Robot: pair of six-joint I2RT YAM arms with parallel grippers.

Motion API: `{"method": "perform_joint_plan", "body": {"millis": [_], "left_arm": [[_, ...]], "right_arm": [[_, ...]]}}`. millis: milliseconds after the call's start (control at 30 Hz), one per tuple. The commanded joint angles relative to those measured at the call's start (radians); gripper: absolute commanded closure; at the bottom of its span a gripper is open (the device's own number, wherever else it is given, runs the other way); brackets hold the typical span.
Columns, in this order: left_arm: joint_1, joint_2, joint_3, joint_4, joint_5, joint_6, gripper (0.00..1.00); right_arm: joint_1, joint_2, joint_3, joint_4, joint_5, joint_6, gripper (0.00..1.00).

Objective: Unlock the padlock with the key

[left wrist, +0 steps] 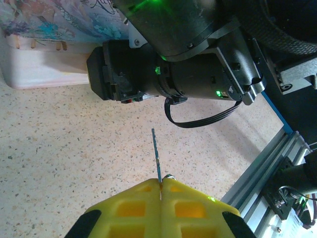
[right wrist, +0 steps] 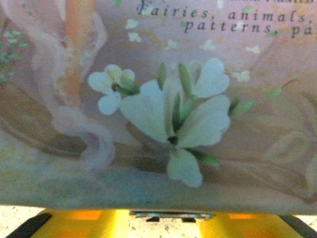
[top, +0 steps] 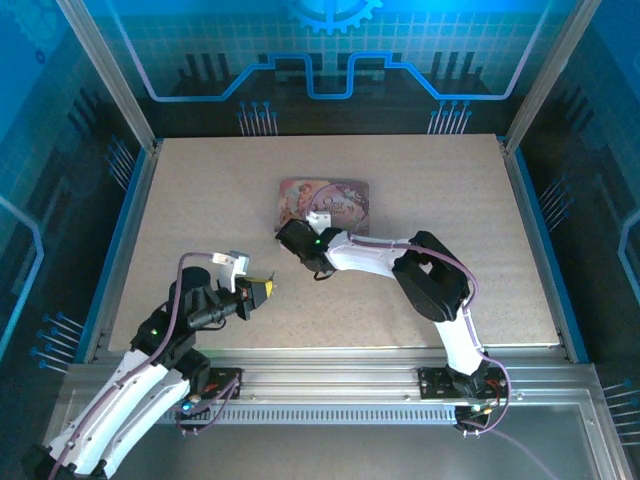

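A robotics lab cell: aluminium posts [top: 110,75] and blue circuit-print panels [top: 320,50] wall in the speckled table [top: 450,200] beyond the jaws; behind them, 2 robot arms [top: 455,340] bolt onto a slotted rail [top: 330,385].

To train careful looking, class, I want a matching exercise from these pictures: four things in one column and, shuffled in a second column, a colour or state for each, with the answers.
Things
1. key
2. tin
3. table
4. left gripper

Descriptions
A. speckled beige
B. yellow, shut
C. pink, with painted flowers
D. thin metal, pinched at one end and sticking out

Pairs: 1-D, 2-C, 3-A, 4-B
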Motion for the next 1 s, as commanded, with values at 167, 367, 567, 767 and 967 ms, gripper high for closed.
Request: {"method": "perform_joint_plan", "body": {"millis": [167,367,567,767,967], "left_arm": [[0.003,-0.014,-0.012,0.018,0.027,0.009,1.0],[0.003,-0.013,-0.014,0.018,0.028,0.011,1.0],[0.001,-0.013,-0.026,0.052,0.029,0.018,1.0],[0.001,0.063,-0.044,0.164,0.09,0.04,1.0],[-0.051,0.198,-0.072,0.324,0.073,0.148,1.0]], "right_arm": [[-0.011,0.044,0.039,-0.015,0.033,0.017,0.72],[-0.014,0.047,0.021,0.006,0.015,0.019,0.75],[-0.027,-0.021,-0.013,0.042,-0.048,-0.033,0.93],[-0.078,-0.131,-0.039,0.029,-0.255,-0.1,1.0],[-0.142,-0.202,-0.051,0.01,-0.467,-0.126,1.0]]}}
